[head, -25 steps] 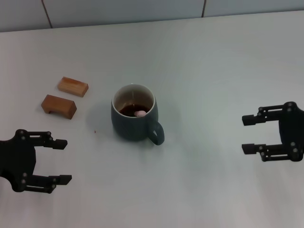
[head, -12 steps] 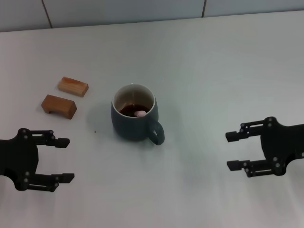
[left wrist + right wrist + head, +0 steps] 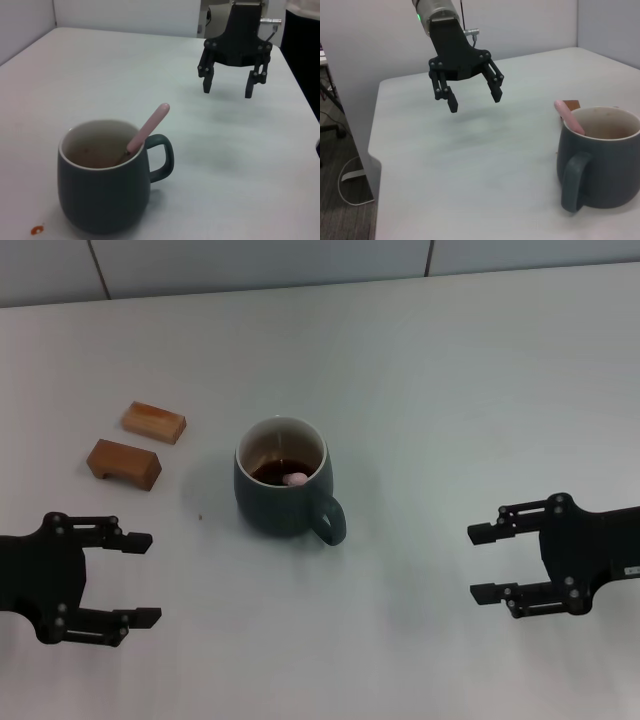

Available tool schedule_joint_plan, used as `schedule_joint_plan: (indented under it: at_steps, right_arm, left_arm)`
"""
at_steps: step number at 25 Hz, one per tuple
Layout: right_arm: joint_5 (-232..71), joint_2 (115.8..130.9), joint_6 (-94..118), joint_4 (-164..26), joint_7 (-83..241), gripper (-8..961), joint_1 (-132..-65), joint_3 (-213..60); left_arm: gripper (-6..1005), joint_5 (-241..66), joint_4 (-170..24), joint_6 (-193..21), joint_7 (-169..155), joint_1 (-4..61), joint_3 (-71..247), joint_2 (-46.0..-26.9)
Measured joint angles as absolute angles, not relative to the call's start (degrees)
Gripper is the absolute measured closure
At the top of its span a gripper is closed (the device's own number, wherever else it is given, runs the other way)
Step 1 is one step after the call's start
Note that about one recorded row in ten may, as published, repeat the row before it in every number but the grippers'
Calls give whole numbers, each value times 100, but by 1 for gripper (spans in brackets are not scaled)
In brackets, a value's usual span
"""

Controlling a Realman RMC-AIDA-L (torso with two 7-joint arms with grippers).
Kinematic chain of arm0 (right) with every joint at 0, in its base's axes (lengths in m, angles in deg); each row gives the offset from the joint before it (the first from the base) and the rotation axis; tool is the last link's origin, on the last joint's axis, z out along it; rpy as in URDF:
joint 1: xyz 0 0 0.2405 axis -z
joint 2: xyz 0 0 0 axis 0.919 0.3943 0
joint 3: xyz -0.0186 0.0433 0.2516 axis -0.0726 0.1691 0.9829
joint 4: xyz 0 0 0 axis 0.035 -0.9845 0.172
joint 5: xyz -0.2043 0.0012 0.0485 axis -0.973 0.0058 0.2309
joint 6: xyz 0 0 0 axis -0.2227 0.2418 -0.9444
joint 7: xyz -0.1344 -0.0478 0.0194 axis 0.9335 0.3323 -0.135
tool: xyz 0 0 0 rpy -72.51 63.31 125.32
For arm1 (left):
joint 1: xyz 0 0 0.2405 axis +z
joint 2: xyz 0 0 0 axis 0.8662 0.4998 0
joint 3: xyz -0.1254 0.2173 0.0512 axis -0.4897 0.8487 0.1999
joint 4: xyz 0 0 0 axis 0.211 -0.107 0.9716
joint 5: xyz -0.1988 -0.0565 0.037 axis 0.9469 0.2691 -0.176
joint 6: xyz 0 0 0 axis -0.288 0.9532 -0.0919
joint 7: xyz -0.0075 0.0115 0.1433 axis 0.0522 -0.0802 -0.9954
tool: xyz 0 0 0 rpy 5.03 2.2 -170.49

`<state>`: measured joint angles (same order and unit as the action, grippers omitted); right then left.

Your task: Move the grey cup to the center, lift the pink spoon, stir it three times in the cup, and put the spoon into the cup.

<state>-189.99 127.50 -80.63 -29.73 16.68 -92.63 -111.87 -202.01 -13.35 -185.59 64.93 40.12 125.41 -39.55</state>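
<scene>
The grey cup (image 3: 283,483) stands upright near the table's middle, its handle toward the front right. It holds dark liquid. The pink spoon (image 3: 296,479) stands inside it, its pale pink handle leaning on the rim; it shows clearly in the left wrist view (image 3: 148,127) and the right wrist view (image 3: 569,117). My left gripper (image 3: 143,578) is open and empty at the front left, well apart from the cup. My right gripper (image 3: 478,562) is open and empty at the front right, also apart from the cup (image 3: 107,185) (image 3: 602,157).
Two brown wooden blocks (image 3: 154,422) (image 3: 124,463) lie left of the cup. A small reddish spot (image 3: 36,230) marks the white table (image 3: 420,390) near the cup. A tiled wall runs along the far edge.
My right gripper has moved down and inward toward the front of the table. My left gripper has shifted slightly to the right. The cup and spoon have not moved.
</scene>
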Motion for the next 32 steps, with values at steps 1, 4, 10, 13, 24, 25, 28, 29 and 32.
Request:
schedule_joint_plan:
  at_steps: [1, 4, 10, 13, 24, 25, 28, 29, 32]
  right_arm:
    - [-19003, 12754, -8040, -2979, 1668, 302, -9272, -11186]
    - [-19010, 12755, -8017, -3022, 1668, 302, -9291, -11185]
    - [-19017, 12754, -7992, -3064, 1668, 302, -9319, -11185]
    - [-19018, 12753, -7980, -3064, 1668, 302, -9321, -11185]
    - [-19031, 12749, -7929, -3109, 1669, 302, -9332, -11186]
    - [-19057, 12750, -7929, -3109, 1669, 302, -9332, -11186]
    - [-19089, 12749, -7927, -3109, 1669, 303, -9332, -11186]
    - [-19090, 12750, -7924, -3109, 1668, 303, -9332, -11186]
    - [-19090, 12749, -7920, -3108, 1669, 303, -9333, -11186]
  left_arm:
    - [218, -20208, -1375, -18558, 6477, 4005, 12529, -3946]
    - [218, -20237, -1392, -18548, 6469, 4003, 12529, -3941]
    - [218, -20272, -1422, -18457, 6461, 4016, 12552, -3944]
    - [218, -20278, -1462, -18406, 6460, 4022, 12558, -3939]
    - [219, -20277, -1525, -18379, 6460, 4042, 12565, -3939]
    - [219, -20277, -1526, -18379, 6460, 4042, 12564, -3939]
    - [219, -20276, -1526, -18380, 6460, 4042, 12564, -3939]
    - [219, -20276, -1526, -18380, 6460, 4042, 12564, -3939]
    - [219, -20276, -1526, -18381, 6460, 4042, 12564, -3939]
